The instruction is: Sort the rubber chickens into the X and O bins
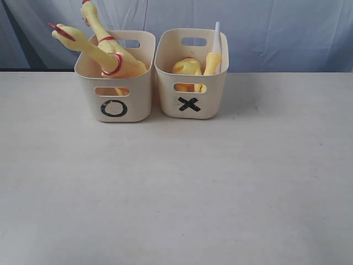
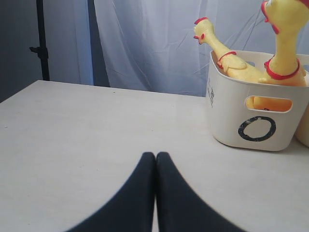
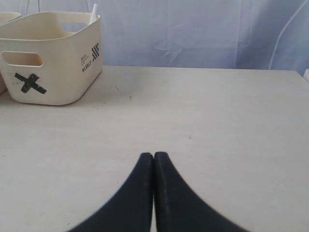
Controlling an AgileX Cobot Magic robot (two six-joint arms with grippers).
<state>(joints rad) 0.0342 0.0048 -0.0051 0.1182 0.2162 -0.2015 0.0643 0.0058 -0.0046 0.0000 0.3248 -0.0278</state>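
Plainly, the exterior view shows two matching cream plastic tubs with rounded corners standing just beside each other near the far edge of a pale matte table (image 1: pixel 176 193). A blue-grey cloth backdrop (image 1: pixel 276 27) hangs behind them. The left tub, the O bin (image 1: pixel 135 105), has a black ring on its front wall. The right tub, the X bin (image 1: pixel 212 102), has a black cross.

Two long yellow rubber chickens with red neck rings rise out of the O bin. The slanting chicken (image 1: pixel 88 45) leans out over its left rim. The taller chicken (image 1: pixel 92 15) pokes up behind it and is cut off by the top of the frame.

In the X bin, a rounded yellow chicken (image 1: pixel 186 67) lies low. A slim yellow chicken (image 1: pixel 212 61) stands by the right wall, with a white tube (image 1: pixel 216 33) sticking up above the rim.

In the left wrist view, the left gripper (image 2: pixel 155 157) hangs over bare table, its black fingers pressed together with nothing between them. The O bin sits well apart from it, and both of its chickens show above the rim. A thin black stand (image 2: pixel 41 43) is visible beyond the table edge.

In the right wrist view, the right gripper (image 3: pixel 153 157) is likewise over bare tabletop, its fingers closed against each other and empty. The X bin stands well away from it, with a small printed label (image 3: pixel 89 60) on its side wall. Only the tip of the white tube shows above the rim.
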